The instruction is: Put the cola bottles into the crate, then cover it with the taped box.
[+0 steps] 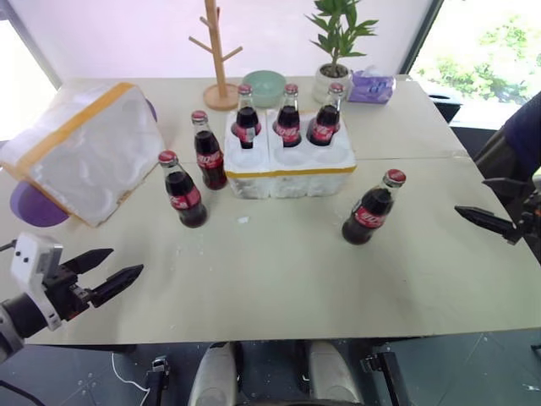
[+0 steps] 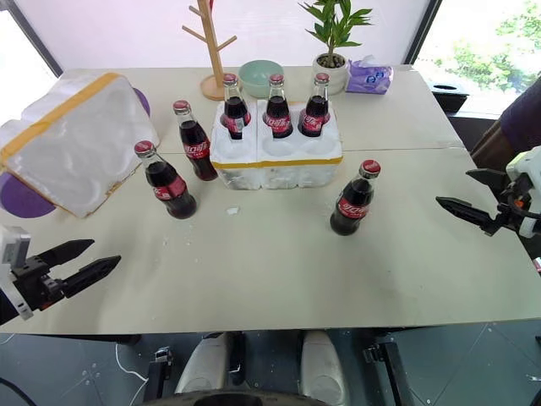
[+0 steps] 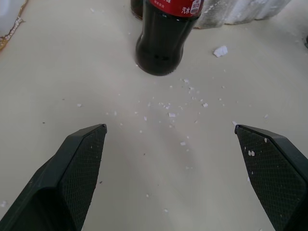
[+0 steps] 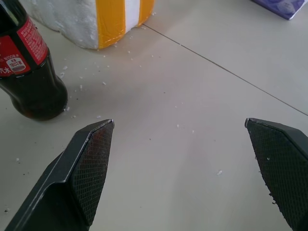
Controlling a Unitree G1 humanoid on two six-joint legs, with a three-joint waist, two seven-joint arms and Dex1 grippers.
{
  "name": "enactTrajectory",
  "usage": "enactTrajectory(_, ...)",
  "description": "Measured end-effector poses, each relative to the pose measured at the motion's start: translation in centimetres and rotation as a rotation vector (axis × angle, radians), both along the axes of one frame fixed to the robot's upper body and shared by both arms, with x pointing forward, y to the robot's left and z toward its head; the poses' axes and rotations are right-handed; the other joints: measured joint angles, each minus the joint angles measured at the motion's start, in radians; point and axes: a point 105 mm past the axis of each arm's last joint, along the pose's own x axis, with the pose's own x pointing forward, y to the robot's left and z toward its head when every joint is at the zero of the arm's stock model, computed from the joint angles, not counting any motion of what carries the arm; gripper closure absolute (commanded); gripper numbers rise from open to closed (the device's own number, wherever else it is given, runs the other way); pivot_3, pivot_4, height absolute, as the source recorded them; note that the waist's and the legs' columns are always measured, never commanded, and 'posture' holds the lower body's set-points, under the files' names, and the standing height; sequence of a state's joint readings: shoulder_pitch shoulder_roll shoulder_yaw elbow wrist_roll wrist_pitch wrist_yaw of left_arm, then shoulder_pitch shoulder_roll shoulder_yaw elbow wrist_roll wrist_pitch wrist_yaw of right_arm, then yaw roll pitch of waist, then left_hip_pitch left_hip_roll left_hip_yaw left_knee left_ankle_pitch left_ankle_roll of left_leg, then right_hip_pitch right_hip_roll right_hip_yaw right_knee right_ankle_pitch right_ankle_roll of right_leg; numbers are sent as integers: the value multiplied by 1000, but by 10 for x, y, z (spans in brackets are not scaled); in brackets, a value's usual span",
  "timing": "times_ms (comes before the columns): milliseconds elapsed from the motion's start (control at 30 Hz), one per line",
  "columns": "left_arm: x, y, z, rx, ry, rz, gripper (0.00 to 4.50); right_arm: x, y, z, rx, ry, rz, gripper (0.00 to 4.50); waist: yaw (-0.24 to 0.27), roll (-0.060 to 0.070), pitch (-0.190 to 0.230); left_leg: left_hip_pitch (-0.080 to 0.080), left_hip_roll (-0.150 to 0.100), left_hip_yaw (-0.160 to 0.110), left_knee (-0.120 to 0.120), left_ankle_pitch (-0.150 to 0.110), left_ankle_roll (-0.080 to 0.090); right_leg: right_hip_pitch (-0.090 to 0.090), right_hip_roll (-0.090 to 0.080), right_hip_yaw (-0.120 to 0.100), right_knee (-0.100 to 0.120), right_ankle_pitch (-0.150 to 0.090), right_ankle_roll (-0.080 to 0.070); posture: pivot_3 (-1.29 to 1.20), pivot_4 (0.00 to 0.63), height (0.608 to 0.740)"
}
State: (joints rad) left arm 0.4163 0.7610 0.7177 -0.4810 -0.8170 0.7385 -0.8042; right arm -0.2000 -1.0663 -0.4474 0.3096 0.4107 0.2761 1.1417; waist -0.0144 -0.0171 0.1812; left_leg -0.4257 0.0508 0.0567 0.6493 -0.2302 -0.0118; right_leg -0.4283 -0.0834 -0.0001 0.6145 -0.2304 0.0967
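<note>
Half done: 3 cola bottles (image 1: 288, 116) seated in crate (image 1: 292, 173), 3 loose on desk (image 1: 279, 279), taped box (image 1: 84, 152) aside left; left tool (image 1: 106, 272) and right tool (image 2: 461, 196) wide, empty.

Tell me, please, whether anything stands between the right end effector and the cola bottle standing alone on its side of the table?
Nothing visible does. Bare table lies between the open right end effector and that cola bottle; the crate sits beyond it.

Three cola bottles (image 1: 288, 115) stand in the crate (image 1: 290, 165). Three more stand on the surface (image 1: 270, 279), apart from both spread-open claws.
</note>
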Motion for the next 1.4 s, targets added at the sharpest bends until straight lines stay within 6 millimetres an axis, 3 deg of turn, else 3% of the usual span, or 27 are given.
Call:
enactTrajectory(267, 2, -5, -5, -15, 11, -16, 34, 0, -4, -2, 3, 1, -12, 0, 0, 0, 0, 0, 0, 0, 0, 0, 0, 0, 0, 0, 0, 0, 0, 0, 150, 740)
enactTrajectory(400, 9, -8, 2, -21, -34, -30, 34, 1, -3, 1, 13, -2, -1, 0, 0, 0, 0, 0, 0, 0, 0, 0, 0, 0, 0, 0, 0, 0, 0, 0, 150, 740)
enactTrajectory(500, 18, -12, 10, -24, -74, -61, 34, 2, 0, 16, 29, 3, 32, 0, 0, 1, 0, 0, 0, 0, 1, 0, 0, 0, 0, 0, 1, 0, 0, 0, 150, 740)
enactTrajectory(567, 25, -17, 17, -19, -98, -98, 34, 4, 6, 37, 34, -15, 82, 0, -1, 2, 1, 0, 0, 0, 1, 0, 0, 0, 0, 0, 1, 0, 0, 0, 150, 740)
enactTrajectory(633, 33, -22, 25, -14, -129, -132, 34, 4, 16, 60, 18, -35, 137, 0, -1, 2, 0, 0, 0, 0, 0, 0, 0, 0, 1, 0, 1, 0, 0, 0, 150, 740)
enactTrajectory(767, 54, -34, 36, -23, -175, -199, 34, 1, 56, 105, 7, -70, 334, 0, -2, 5, 1, 0, 1, 0, -1, 0, 0, -1, 2, 0, 1, 0, 0, 0, 150, 740)
enactTrajectory(933, 91, -48, 35, 7, -209, -249, 34, -11, 113, 137, 20, -55, 571, 0, 3, 5, 2, -1, 0, -1, -1, 0, 0, -1, 2, 0, 1, 0, 0, 0, 150, 740)
enactTrajectory(1067, 115, -55, 31, 14, -230, -260, 34, -21, 139, 135, 16, 0, 679, 0, 5, 4, 2, -2, 0, 0, 0, 0, 0, -1, 1, 0, 1, 0, 0, 0, 150, 740)
enactTrajectory(1300, 138, -72, 20, 19, -232, -314, 34, -26, 160, 134, 39, 1, 731, 0, 3, 3, 2, -1, 0, 0, 1, 0, 0, -1, 1, 0, 3, 1, 1, 0, 150, 740)
enactTrajectory(1400, 140, -73, 17, 16, -228, -331, 929, -27, 166, 135, 49, -16, 736, 0, 0, 3, 2, -1, 0, 0, 1, 0, 0, -1, 1, 0, 3, 1, 1, 0, 150, 740)
